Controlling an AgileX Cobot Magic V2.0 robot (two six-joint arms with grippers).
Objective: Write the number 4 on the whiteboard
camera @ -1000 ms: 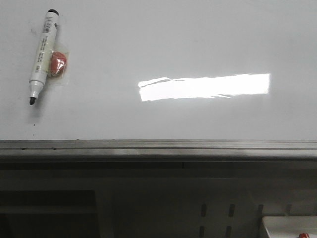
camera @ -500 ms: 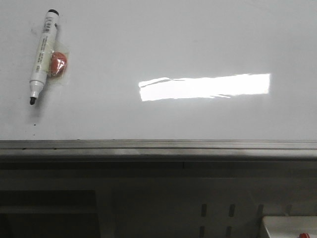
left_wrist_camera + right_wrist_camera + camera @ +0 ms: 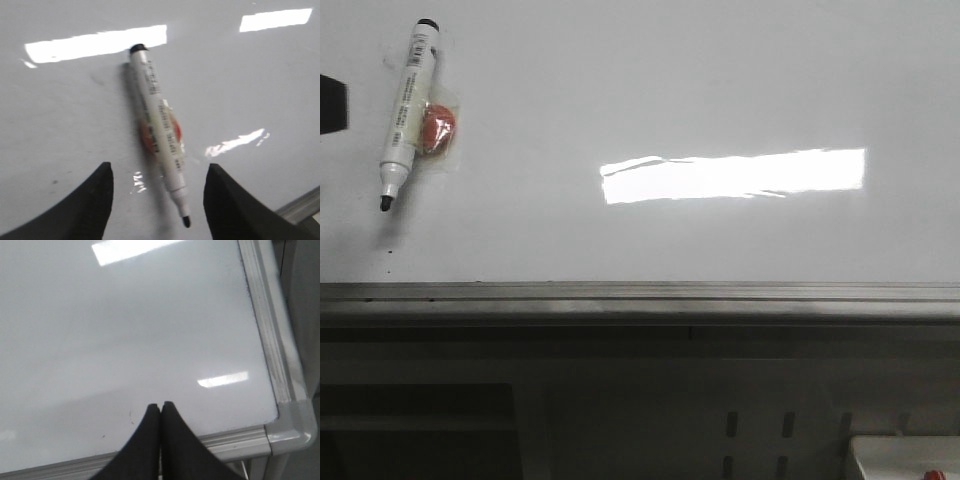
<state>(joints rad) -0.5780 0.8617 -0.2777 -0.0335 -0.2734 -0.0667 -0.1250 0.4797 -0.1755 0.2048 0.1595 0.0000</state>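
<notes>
The whiteboard (image 3: 650, 90) is a glossy white board with a grey bottom rail and a bright light glare. No number 4 shows on it. A white marker (image 3: 407, 109) with its black tip uncapped lies at the far left with a small wrapped orange piece at its side. My left gripper (image 3: 157, 172) is open above the board, its jaws standing either side of the marker's tip end (image 3: 160, 125), apart from it. A dark part of the left arm (image 3: 332, 103) shows at the front view's left edge. My right gripper (image 3: 160, 406) is shut and empty over the board's corner (image 3: 150, 330).
The grey rail (image 3: 640, 298) runs along the board's near edge, with a dark frame below it. A white box with a red part (image 3: 905, 460) sits at the bottom right. The board's rounded corner (image 3: 295, 427) lies beside the right gripper. Faint small marks dot the board.
A dark part of the left arm has come into the front view at the left edge beside the marker. The marker and the board have not moved.
</notes>
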